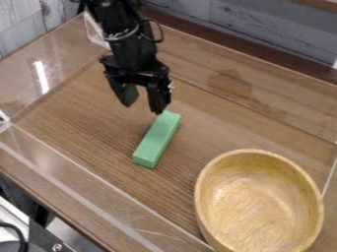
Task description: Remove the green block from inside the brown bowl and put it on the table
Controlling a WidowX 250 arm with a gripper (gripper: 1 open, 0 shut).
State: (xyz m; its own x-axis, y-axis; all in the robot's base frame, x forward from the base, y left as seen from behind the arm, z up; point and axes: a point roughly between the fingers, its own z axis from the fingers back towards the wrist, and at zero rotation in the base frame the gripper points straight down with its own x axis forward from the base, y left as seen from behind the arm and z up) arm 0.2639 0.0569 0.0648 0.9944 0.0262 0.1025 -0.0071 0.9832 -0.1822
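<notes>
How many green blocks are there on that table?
1. The green block lies flat on the table, just below the open pincer and left of the brown bowl, which looks empty.

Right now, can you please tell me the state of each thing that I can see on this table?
Flat bright green rectangular block: lying flat on the table, outside the bowl, not held.
Round light tan wooden bowl: upright, empty.
Black end effector: open, above the block's far end, holding nothing.
Brown wood-grain table: bears block and bowl.
</notes>
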